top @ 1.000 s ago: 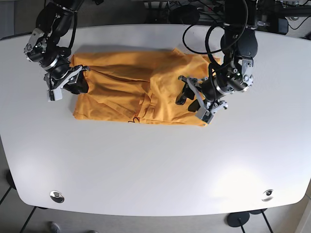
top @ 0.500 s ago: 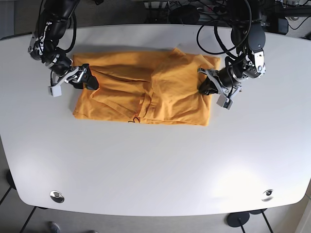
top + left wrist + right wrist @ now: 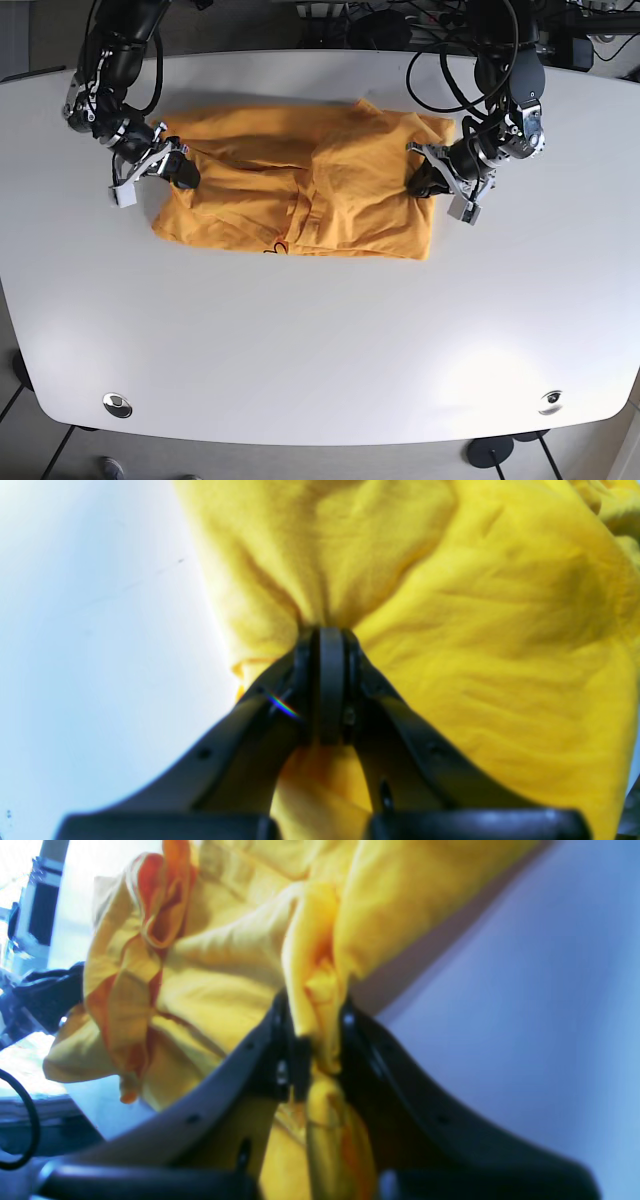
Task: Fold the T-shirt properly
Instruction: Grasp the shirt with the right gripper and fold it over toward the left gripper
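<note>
White rounded table (image 3: 320, 350); tiled floor (image 3: 20, 400) below; cables (image 3: 350, 15) behind.

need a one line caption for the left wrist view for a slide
Left gripper shut on a bunched fold of the yellow T-shirt, pale table alongside.

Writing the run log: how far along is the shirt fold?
Done: the T-shirt lies on the table as a rough rectangle, still wrinkled. In hand: the left gripper is shut on the edge on the base view's right, the right gripper on the opposite edge. Left: the fold itself and smoothing.
</note>
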